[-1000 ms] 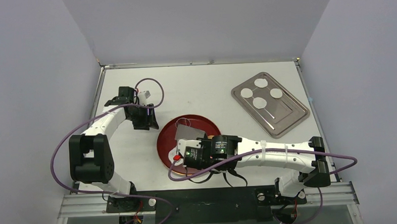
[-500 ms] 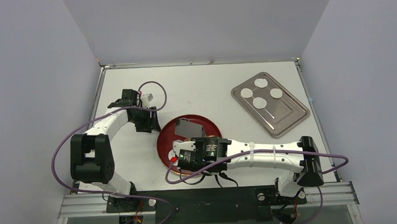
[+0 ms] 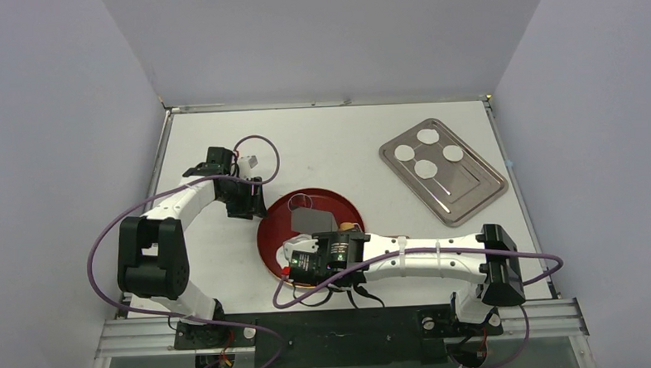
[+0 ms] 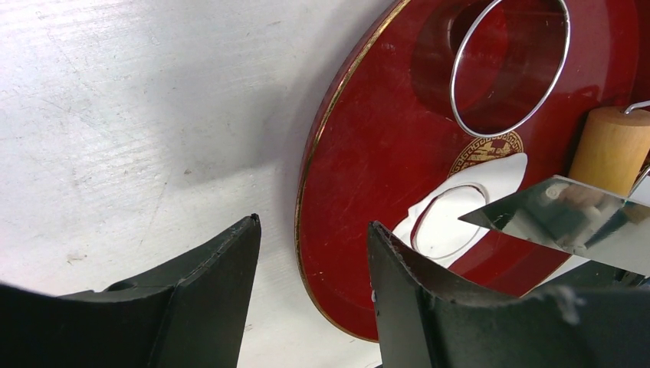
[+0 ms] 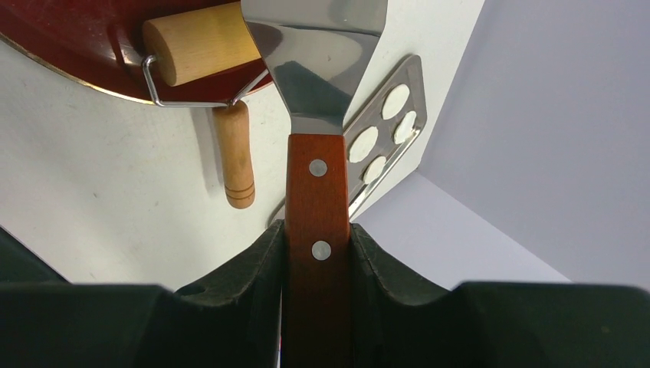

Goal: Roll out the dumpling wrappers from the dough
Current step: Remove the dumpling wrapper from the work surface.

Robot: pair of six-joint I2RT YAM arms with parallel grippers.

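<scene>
I see left gripper point(image 3: 244, 206) hanging just beside left rim of red plate point(image 3: 344, 210), its arm bent out over white table point(image 3: 337, 142). Right arm lies stretched leftward along near side, right gripper point(image 3: 307, 244) over near part of plate, fingers hidden under wrist from up here. Grey spatula point(image 3: 310, 220) blade juts from it, above plate middle. Steel tray point(image 3: 472, 190) well apart at far right, lying askew; four dumpling wrappers point(image 3: 425, 169) on its far-left half, none touching

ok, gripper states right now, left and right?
Left gripper: open, holding nothing, by the red plate rim.
Right gripper: shut on the spatula handle.
</scene>
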